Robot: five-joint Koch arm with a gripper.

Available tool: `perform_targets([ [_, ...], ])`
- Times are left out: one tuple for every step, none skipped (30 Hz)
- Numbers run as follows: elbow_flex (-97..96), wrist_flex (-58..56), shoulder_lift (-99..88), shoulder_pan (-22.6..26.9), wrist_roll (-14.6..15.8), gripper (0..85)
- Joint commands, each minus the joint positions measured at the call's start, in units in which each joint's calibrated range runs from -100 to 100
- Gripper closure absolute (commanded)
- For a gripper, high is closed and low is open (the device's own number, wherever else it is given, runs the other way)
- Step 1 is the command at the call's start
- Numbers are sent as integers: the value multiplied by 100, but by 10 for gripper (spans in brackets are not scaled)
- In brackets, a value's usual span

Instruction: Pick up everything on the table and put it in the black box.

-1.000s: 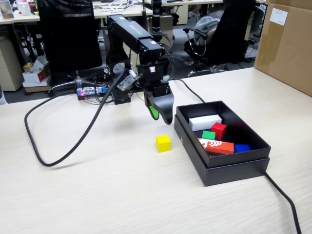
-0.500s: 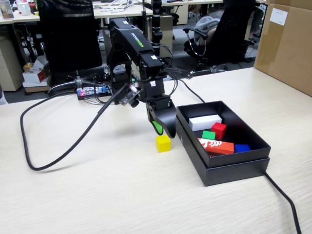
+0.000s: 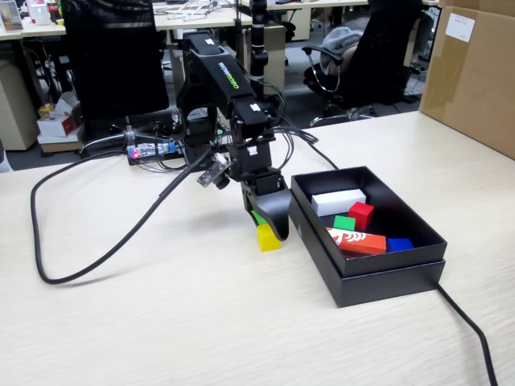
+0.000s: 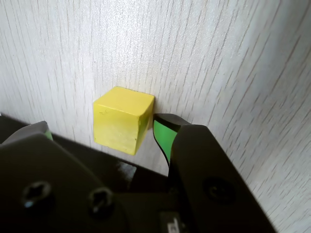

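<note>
- The worktop [image 3: 161,322] spreads broad and pale, fine grain running across it, with a thick black cable [image 3: 96,241] looping over its 9 o'clock side.
- A big brown carton [image 3: 471,72] stands at the 2 o'clock corner of the fixed view, well apart from the action.
- The black box [image 3: 378,281] sits on the worktop at 3 o'clock of the arm, shallow, stepped rim showing.
- Inside the box: a white block [image 3: 338,201] toward 12 o'clock, a red-orange printed block [image 3: 356,240] toward 6 o'clock, and a blue piece [image 3: 399,244] at its 3 o'clock end.
- Between those two blocks lie the red cube [image 3: 361,215] and the green cube [image 3: 344,223], side by side.
- The arm [image 3: 225,88] reaches down, and the gripper [image 3: 266,229] is right at the worktop, just beside the box's near wall.
- The yellow cube [image 4: 123,119] rests on the worktop, outside the box.
- In the wrist view the jaws stand apart, one on each side of the yellow cube; the green-padded one at 3 o'clock is right against it, the other shows a gap, so no grip here.
</note>
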Motion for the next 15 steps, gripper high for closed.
perform_targets([
  [92,202,-61,-29,-68,443],
  [74,202,-61,-29,-78,456],
  [74,202,-38,-29,-88,458],
  [74,202,-15,-34,-93,458],
  [74,202,-3,-34,-93,458],
  [65,202,-3,-34,-93,458],
  [65,202,8,-29,-93,458],
  [65,202,8,-34,-98,458],
  [65,202,8,-39,-103,459],
  [65,202,8,-44,-107,460],
  [65,202,20,-49,-117,466],
  [65,219,20,-59,-132,495],
  [65,271,20,-68,-142,516],
  [65,306,20,-78,-151,532],
  [56,340,31,-83,-156,537],
])
